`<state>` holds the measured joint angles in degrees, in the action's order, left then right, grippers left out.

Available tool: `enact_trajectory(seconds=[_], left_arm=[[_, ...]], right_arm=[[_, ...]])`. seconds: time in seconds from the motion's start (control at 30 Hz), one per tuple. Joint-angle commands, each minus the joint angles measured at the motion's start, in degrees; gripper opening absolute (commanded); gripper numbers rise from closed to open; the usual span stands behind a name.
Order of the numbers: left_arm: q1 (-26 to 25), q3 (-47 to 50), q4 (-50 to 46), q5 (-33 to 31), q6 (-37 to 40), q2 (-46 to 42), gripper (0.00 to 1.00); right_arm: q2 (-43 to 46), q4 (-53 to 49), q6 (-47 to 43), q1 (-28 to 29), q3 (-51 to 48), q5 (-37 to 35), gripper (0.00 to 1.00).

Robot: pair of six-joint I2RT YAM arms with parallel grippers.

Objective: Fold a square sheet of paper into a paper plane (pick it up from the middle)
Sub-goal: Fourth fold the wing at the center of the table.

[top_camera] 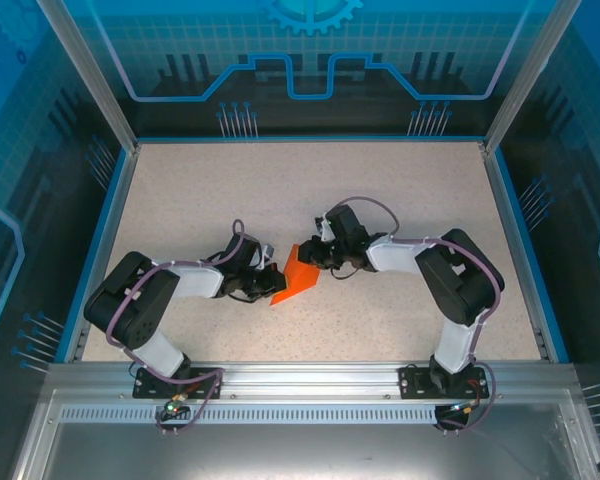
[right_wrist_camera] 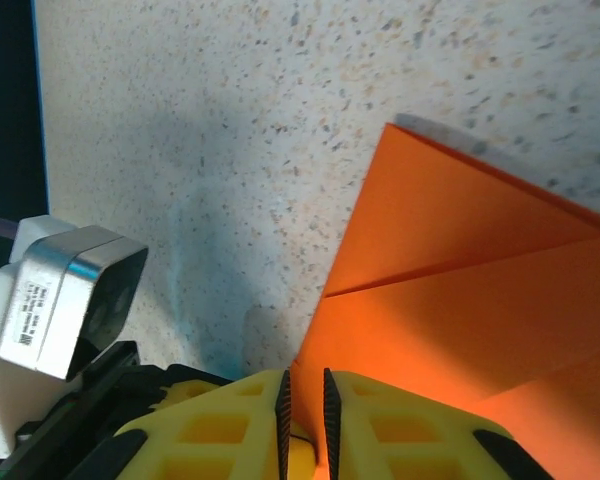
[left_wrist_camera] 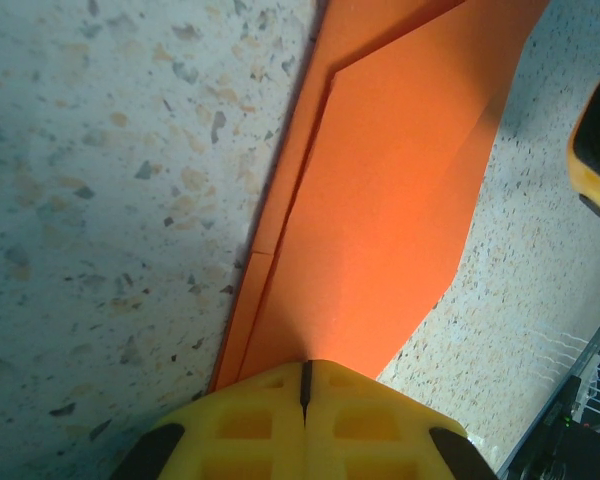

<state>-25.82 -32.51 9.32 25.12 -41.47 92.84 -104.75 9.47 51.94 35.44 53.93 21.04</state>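
**Orange sheet at centre of speckled counter**

A beige, speckled counter (top_camera: 380, 190) with a blue border (top_camera: 98, 240) has one folded square sheet of paper (top_camera: 298, 275) near its middle. The sheet casts a shadow on the surface. Whether it rests there or is lifted cannot be told.

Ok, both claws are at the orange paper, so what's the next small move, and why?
Probably settle the paper flat on the table and press its crease. The left claw pinches one edge, the right claw is part open near the opposite edge, and the folded wedge looks wide, not yet a narrow dart.
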Motion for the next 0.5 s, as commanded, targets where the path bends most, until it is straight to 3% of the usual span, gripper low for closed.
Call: enact_trajectory(seconds=[0.0,0.2,0.47], left_arm=[[0.19,3.13,-11.0,-8.31,1.67,2.35,0.04],[0.16,3.07,-11.18,-8.34,1.91,2.86,0.04],[0.16,4.03,-11.25,-8.51,1.99,2.44,0.03]], right_arm=[[-2.27,1.81,1.38,1.98,0.06,-0.35,0.18],[-4.42,1.52,2.17,2.8,-1.79,-3.94,0.17],[-4.53,1.35,1.64,-1.42,-2.92,-3.29,0.18]])
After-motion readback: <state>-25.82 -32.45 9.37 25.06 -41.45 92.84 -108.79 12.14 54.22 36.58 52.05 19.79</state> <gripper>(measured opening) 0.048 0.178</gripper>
